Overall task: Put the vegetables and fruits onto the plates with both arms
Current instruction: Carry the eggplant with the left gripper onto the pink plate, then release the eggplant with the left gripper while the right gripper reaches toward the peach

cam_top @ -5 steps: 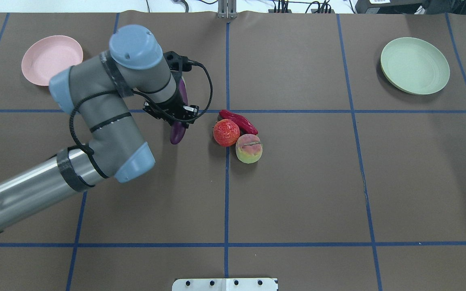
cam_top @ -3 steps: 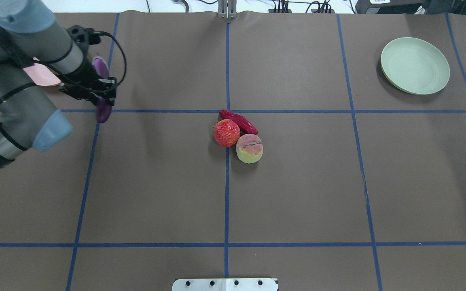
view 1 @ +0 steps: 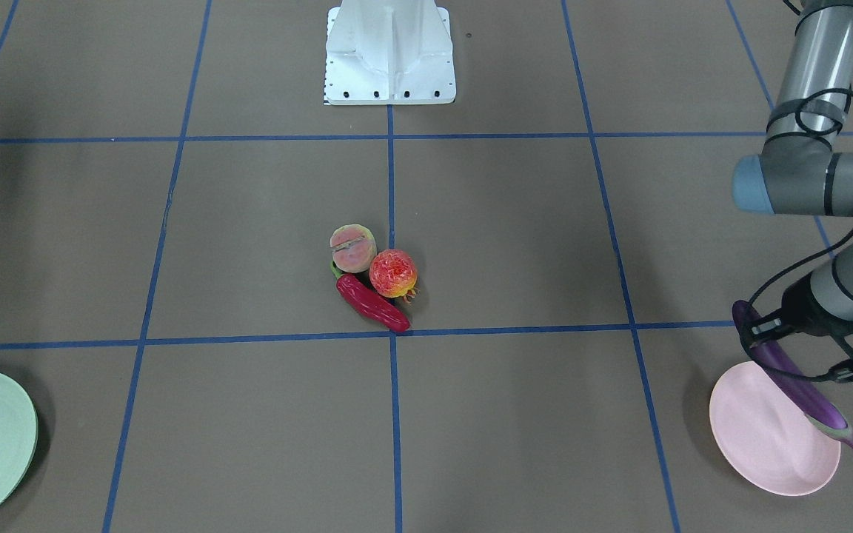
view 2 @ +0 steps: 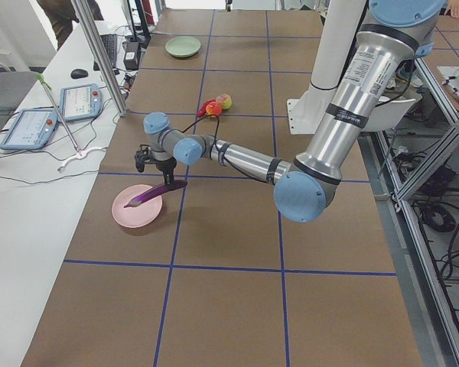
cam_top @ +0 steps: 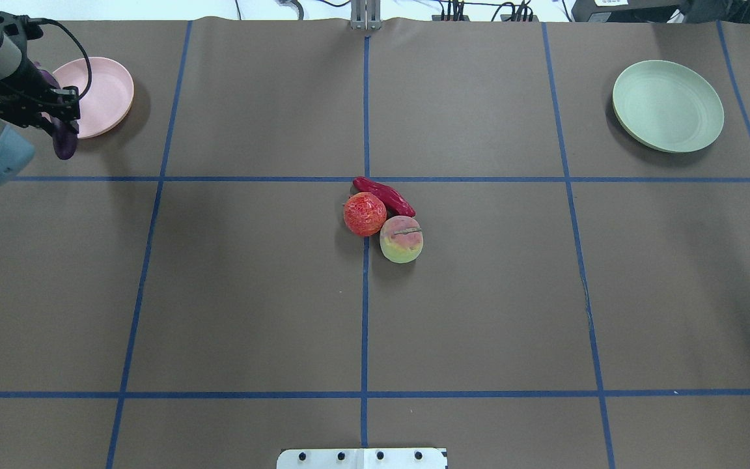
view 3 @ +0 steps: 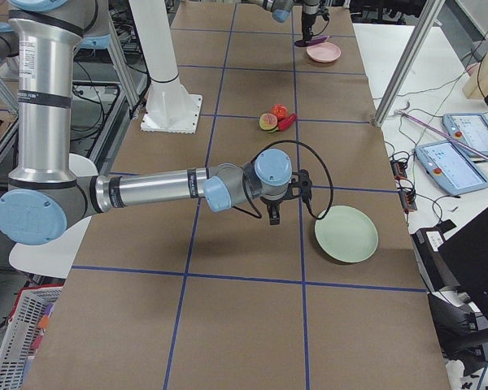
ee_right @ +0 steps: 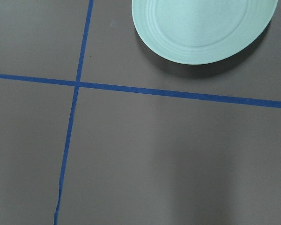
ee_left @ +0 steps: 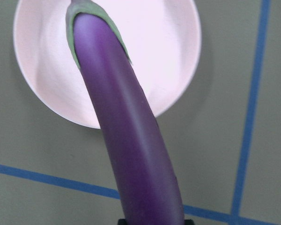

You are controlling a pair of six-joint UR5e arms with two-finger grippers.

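nothing is resting on a plate yet, as far as i can see. my left gripper (view 1: 778, 349) is clamped on the eggplant (view 1: 804, 391) partway along its length. the long body slants downward, so its pale stem end hangs over the pink plate (view 1: 752, 444). on the left wrist camera the stem end sits over the middle of that plate, and the rest trails back past the rim over the table (cam_top: 479, 312). i cannot tell whether the tip touches the plate or is just above it. i judge the first of four items to be at the point of delivery but not released.

the other three lie in a cluster in the middle of the table. the pomegranate (cam_top: 364, 213) and the peach (cam_top: 401, 240) touch side by side, and the chili pepper (cam_top: 385, 195) lies against them on the side away from the robot. all three are well apart from both plates.

the green plate (cam_top: 668, 104) holds nothing. the right gripper (view 3: 274, 213) hovers over bare table near that plate. its wrist camera shows no fingers, so i cannot tell whether its jaws are apart or together.

in my judgement, what is left is to lower and let go of the eggplant, then move the chili pepper, the peach and the pomegranate onto plates.
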